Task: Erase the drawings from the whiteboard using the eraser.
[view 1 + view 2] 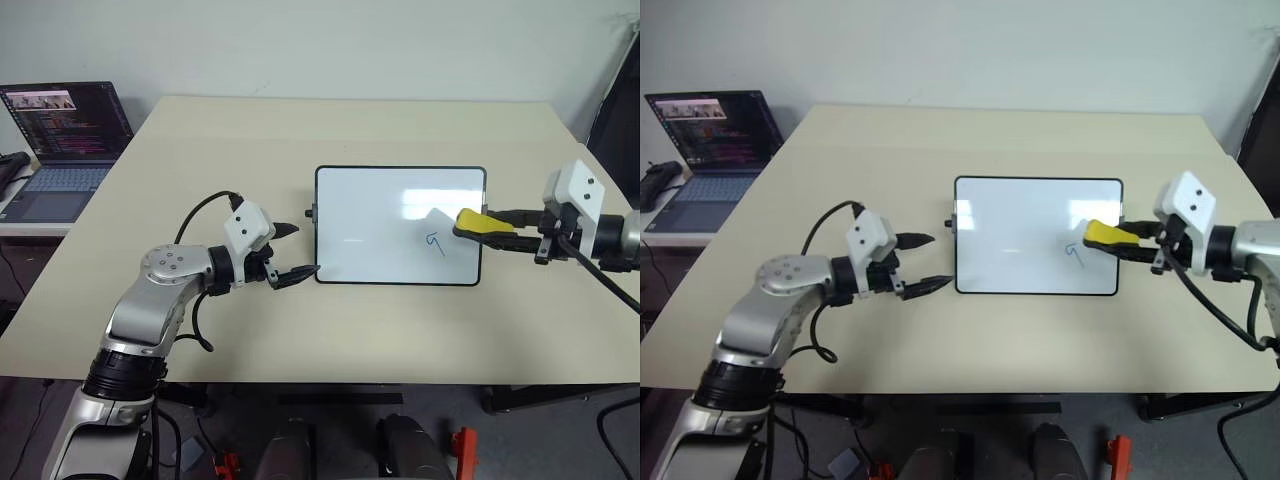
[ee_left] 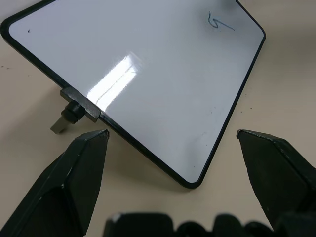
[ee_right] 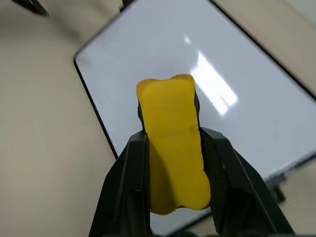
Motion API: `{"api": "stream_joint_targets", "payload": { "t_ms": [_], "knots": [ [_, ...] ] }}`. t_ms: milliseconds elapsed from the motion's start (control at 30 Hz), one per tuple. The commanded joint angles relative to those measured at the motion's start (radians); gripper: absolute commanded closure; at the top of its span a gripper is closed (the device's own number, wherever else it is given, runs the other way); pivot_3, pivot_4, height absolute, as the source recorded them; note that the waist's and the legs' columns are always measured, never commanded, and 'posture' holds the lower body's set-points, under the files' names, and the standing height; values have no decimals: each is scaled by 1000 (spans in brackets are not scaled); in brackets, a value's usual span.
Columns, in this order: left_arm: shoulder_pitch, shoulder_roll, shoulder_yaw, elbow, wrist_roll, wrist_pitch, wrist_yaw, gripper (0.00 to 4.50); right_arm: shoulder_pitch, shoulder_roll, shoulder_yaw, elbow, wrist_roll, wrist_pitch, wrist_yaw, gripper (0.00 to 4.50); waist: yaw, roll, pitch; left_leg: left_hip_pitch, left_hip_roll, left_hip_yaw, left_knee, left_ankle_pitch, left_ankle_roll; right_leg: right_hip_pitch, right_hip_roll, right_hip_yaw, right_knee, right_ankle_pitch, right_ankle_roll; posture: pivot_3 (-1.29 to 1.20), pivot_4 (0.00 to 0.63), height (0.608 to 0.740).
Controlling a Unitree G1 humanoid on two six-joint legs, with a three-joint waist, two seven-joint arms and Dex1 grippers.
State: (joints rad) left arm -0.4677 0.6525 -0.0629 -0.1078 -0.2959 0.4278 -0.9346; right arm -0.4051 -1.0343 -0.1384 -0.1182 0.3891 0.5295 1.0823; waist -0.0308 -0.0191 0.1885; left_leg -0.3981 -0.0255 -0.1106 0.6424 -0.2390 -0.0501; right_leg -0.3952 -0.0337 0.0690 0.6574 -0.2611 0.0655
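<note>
While the left gripper [image 1: 298, 251] is sitting w/ its jaws spread wide and nothing between them, it's hovering right at the near-left corner of the whiteboard [image 1: 380, 215], lower fingertip [image 1: 305, 272] just about touching the frame there, upper one near the small black knob [image 2: 73, 110] on that short side. From the left wrist cam the board corner is poking in btwn the two black fingers but they aren't clamping it. Whiteboard itself is propped up at a slant on the beige table [image 1: 300, 130], roughly center. Only one blue scribble [image 1: 434, 243] is showing on it, a little tick-ish squiggle toward the near-right part, rest of the surface is looking clean w/ a light glare. Over on the right side the right gripper [image 1: 500, 225] is squeezing the yellow eraser [image 1: 480, 223] tight btwn its fingers, pointing in toward the board, eraser hanging over the right edge just beside and a bit beyond that squiggle. Can't tell if it's actually touching the board or floating above. Way back on the far left a laptop [image 1: 62, 140] is sitting open on a side desk, screen lit.
</note>
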Motion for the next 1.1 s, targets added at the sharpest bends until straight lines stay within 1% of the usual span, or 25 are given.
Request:
{"api": "stream_joint_targets", "payload": {
  "t_ms": [33, 167, 867, 967, 1067, 1100],
  "knots": [
    [-23, 16, 31, -16, -18, -6, -14, 0, 51, -50, -58, 47, -52, -67, -3, 3398, 0, 0, 0, 0, 0, 0, 0, 0, 0, 0, 0, 0, 0, 0, 0, 0, 150, 740],
    [-27, 20, 35, -18, -19, -3, -20, 0, 71, -51, -61, 78, -73, -99, -7, 3398, -7, 0, 0, 0, 0, 1, 0, 0, 0, 0, 0, 1, 1, 0, 0, 0, 150, 740],
    [-16, 43, 36, -39, -25, 5, -23, 0, 33, -16, -25, 93, -84, -124, 5, 3398, -5, 0, 0, 1, 0, 1, 1, 0, 0, 0, 1, 1, 1, 0, 0, 0, 150, 740],
    [-16, 42, 35, -39, -25, 5, -24, 0, -6, 18, -40, 62, -43, -114, -4, 3398, -6, 0, 0, 1, 0, 1, 1, 0, 0, 0, 1, 1, 1, 0, 0, 0, 150, 740],
    [-16, 39, 31, -33, -23, 1, -26, 0, -80, 97, -39, 48, -15, -128, -49, 3398, -13, 0, 0, 1, 1, 1, 1, 0, 0, 0, 1, 1, 2, 0, 0, 0, 150, 740],
    [-16, 36, 28, -32, -22, 0, -25, 0, -108, 135, -22, 68, -37, -150, -84, 3398, -13, 0, 0, 1, 1, 1, 1, 0, 0, 0, 1, 1, 2, 0, 0, 0, 150, 740]
  ]
}}
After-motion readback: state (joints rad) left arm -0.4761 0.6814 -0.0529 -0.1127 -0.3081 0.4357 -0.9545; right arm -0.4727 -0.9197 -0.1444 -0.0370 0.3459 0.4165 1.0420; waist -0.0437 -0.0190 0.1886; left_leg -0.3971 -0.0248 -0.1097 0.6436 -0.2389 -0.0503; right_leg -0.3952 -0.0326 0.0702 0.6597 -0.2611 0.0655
